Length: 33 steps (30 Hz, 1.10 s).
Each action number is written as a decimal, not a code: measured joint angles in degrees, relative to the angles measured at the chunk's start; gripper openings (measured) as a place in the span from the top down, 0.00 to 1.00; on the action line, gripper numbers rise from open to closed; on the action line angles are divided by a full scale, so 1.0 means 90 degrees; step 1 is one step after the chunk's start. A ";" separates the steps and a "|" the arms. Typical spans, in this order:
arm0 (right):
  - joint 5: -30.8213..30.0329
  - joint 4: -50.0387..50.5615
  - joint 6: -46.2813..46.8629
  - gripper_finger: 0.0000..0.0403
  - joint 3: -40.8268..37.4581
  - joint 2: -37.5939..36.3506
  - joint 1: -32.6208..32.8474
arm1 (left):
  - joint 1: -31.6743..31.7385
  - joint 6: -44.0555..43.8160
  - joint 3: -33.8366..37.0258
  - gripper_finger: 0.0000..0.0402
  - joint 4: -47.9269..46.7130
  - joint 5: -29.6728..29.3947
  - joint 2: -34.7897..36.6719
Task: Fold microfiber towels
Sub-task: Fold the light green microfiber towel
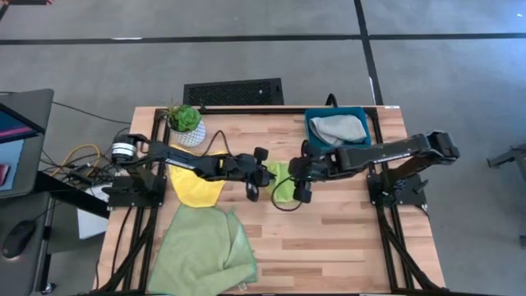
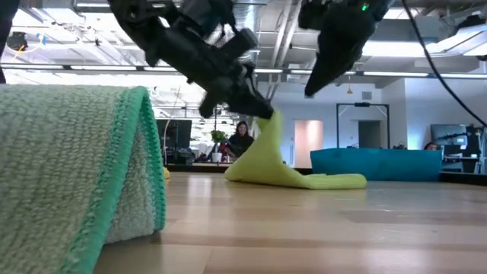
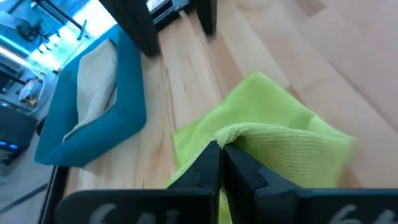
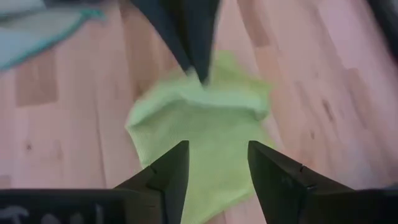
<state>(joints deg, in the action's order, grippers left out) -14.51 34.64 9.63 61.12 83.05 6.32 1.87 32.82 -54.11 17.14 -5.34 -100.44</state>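
Note:
The bright lime green towel (image 1: 282, 182) lies mid-table, one part raised into a peak (image 2: 268, 133) while the rest lies flat on the wood (image 2: 319, 181). My left gripper (image 1: 265, 174) is shut on that raised part. My right gripper (image 4: 216, 165) hovers open above the towel, touching nothing (image 2: 323, 72). A yellow towel (image 1: 197, 187) lies under my left arm. The larger pale green towel (image 1: 205, 247) lies loosely folded at the near left. A grey towel (image 1: 337, 127) rests in the teal tray (image 1: 312, 123). My left gripper pinches a raised edge of the lime green towel (image 3: 239, 134) between its two fingers, coming from the table's left and slanting downward. The pinched part is lifted off the table. The cloth slopes down from the fingers (image 2: 255, 103) to its far part on the wood.
A potted plant (image 1: 185, 123) stands at the far left of the table. The teal tray (image 3: 93, 118) sits at the far right, just beyond the lime towel. Bare wood (image 1: 329, 238) stretches across the near right.

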 joint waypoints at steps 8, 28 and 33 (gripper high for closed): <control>-0.0279 0.0442 0.0298 0.53 0.0002 -0.0505 0.0402 | 0.0044 0.0310 -0.1169 1.00 -0.0223 -0.0210 -0.1032; -0.0403 0.0949 0.0558 0.54 0.0005 -0.0569 0.0676 | 0.0002 0.0201 -0.3065 0.96 -0.1965 -0.0152 -0.2062; -0.0405 0.0961 0.0566 0.53 0.0005 -0.0569 0.0676 | 0.0002 0.0151 -0.3074 0.86 -0.1958 -0.0156 -0.2043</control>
<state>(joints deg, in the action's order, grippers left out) -18.15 43.29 14.72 61.17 77.93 12.40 1.89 34.18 -81.78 -0.48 -6.74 -118.83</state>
